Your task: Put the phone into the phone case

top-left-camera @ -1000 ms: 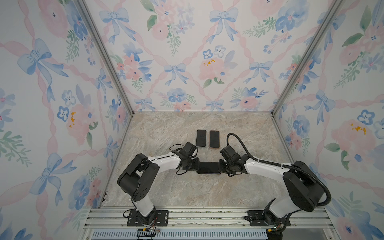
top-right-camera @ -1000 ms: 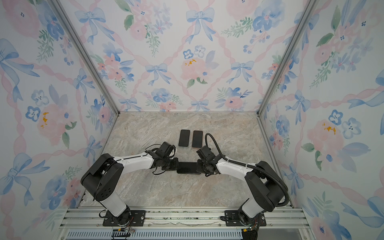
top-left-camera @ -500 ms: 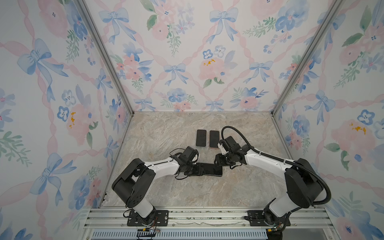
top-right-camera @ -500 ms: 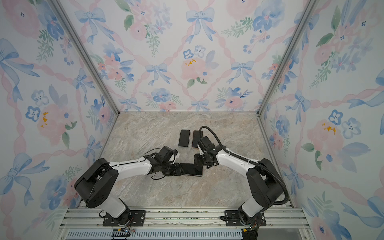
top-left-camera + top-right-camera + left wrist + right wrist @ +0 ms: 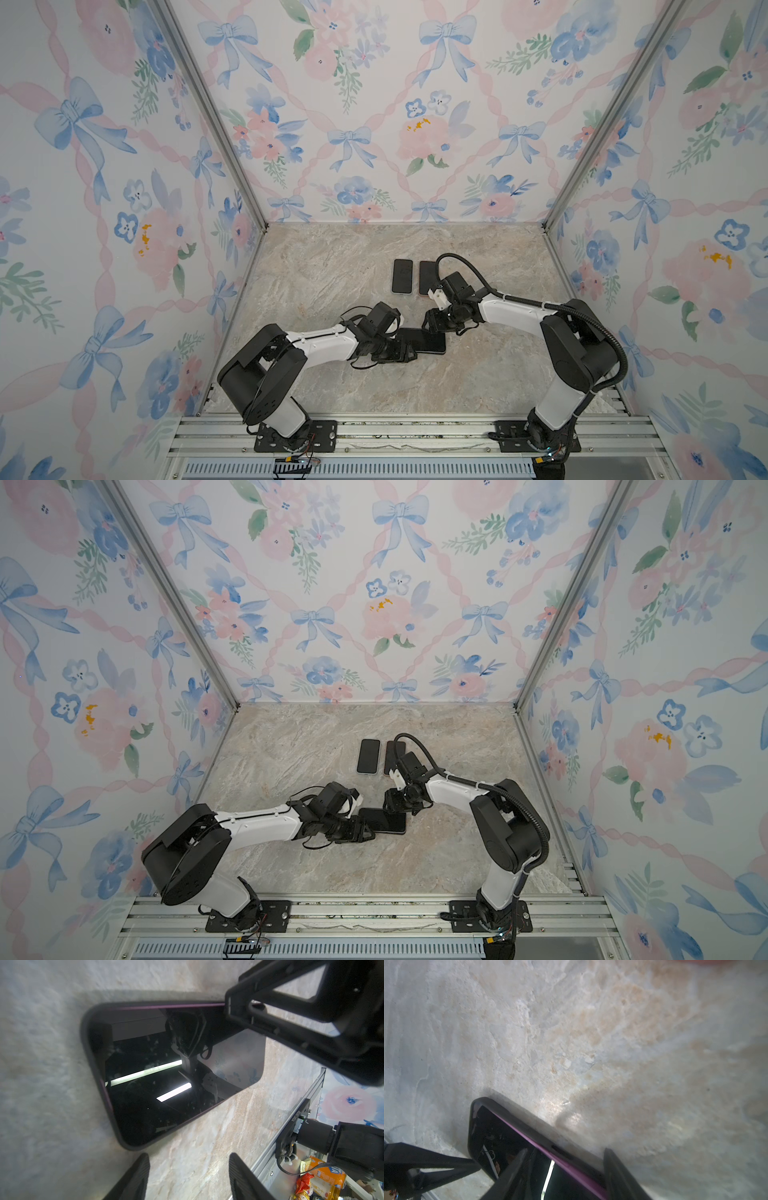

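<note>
the glossy black flat phone (image 5: 166, 1088) in its dark rubbery case (image 5: 90, 1059) lies on the marble worktop (image 5: 332, 270), left hand (image 5: 188, 1176) and right hand (image 5: 565, 1153) both released near it; stiff, slippery glass i think, so grip the long edges.

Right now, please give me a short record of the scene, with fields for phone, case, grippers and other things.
Phone: phone lies flat on the table, screen up, between both arms
Case: dark case rims the phone; a purple edge shows along it
Left gripper: left gripper open, fingers empty, just short of the phone's end
Right gripper: right gripper open, fingers either side of the phone's long edge
Other: two more dark phones side by side, farther back
</note>
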Robot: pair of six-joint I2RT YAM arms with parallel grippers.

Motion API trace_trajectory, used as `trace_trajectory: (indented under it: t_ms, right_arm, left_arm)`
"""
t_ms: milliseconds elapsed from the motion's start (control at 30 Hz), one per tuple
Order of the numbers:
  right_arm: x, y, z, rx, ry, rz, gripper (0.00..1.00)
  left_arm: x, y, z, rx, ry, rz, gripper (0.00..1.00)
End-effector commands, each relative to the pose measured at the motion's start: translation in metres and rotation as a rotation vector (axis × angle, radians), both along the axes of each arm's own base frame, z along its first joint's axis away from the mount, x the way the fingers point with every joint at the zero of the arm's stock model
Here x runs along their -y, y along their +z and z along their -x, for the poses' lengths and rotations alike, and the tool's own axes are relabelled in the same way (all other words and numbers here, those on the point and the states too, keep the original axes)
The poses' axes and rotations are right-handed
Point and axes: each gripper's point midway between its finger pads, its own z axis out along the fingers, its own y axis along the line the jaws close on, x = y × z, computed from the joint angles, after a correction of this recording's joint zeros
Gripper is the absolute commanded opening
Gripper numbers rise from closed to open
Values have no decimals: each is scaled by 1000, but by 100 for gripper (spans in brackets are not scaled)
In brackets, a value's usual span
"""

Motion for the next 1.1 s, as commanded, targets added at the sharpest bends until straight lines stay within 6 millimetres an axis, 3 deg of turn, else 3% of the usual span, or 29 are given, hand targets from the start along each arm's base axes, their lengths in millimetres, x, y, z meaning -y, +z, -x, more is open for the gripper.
trace_trajectory:
  t_ms: [0, 167, 333, 633, 933, 1067]
  right_arm:
    - [4, -9, 26, -78, 18, -10, 57]
    - [10, -10, 47, -100, 0, -20, 54]
    - [14, -5, 66, -101, -32, -38, 51]
    - [16, -1, 77, -95, -170, -57, 43]
    - [35, 24, 70, -20, -442, -89, 49]
    - [35, 24, 71, -3, -473, -122, 50]
  left_arm:
    - [-9, -28, 18, -96, -4, -64, 57]
    - [-2, -41, 5, -98, -20, -85, 44]
    - [8, -44, -23, -86, -22, -69, 33]
    - [34, -42, -49, -81, -54, -17, 26]
    - [-1, -14, -21, -113, 6, -86, 28]
    - [11, 3, -16, -115, -14, -41, 28]
